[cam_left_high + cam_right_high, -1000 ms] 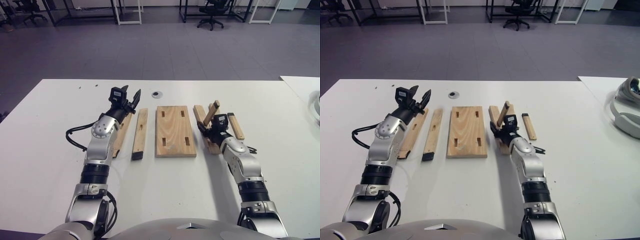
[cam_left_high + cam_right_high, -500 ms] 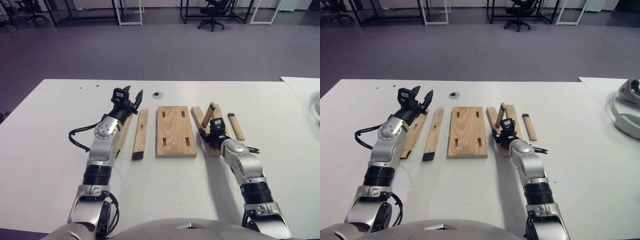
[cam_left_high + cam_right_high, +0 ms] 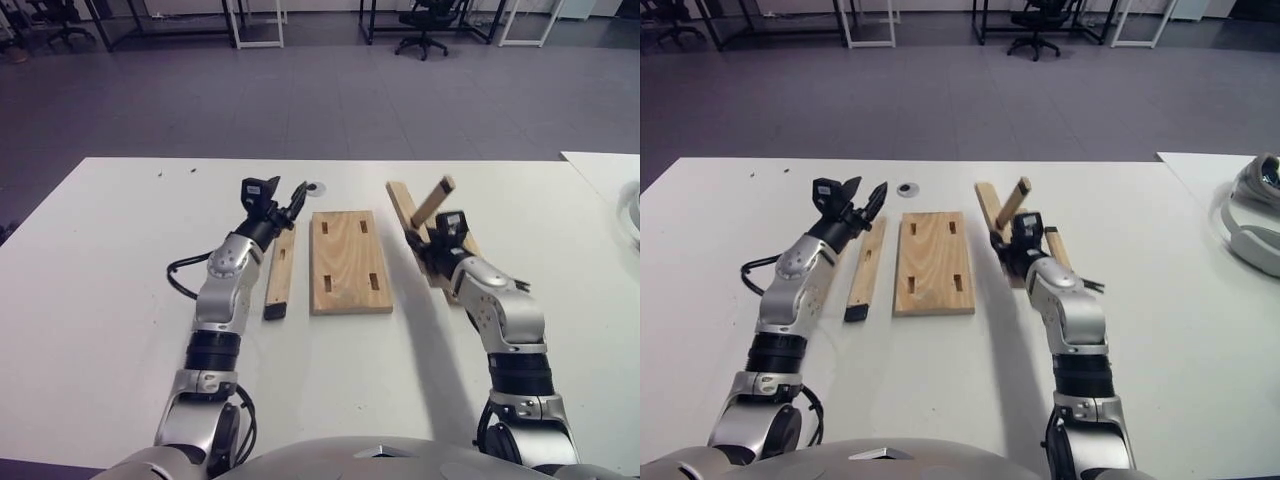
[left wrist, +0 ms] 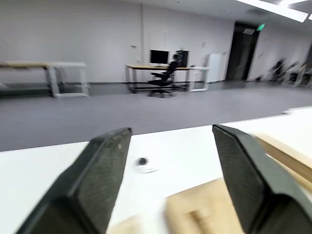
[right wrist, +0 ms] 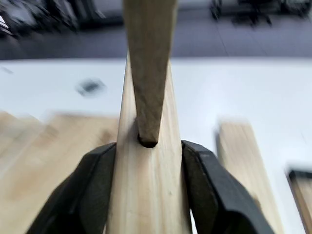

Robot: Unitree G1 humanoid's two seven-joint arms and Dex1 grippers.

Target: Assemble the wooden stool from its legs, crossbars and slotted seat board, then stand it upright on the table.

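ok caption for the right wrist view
Right gripper clamped on a pale wooden leg with a darker crossbar slotted in.

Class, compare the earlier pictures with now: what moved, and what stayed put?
The right gripper, still shut on the leg with its crossbar, lifted it a little. The open left gripper swung toward the seat board. The seat board and the loose leg beside it stayed put.

White table [image 3: 100, 300] w/ slotted seat board [image 3: 350, 262], leg [image 3: 280, 280], small round disc [image 3: 316, 188] flat on top.
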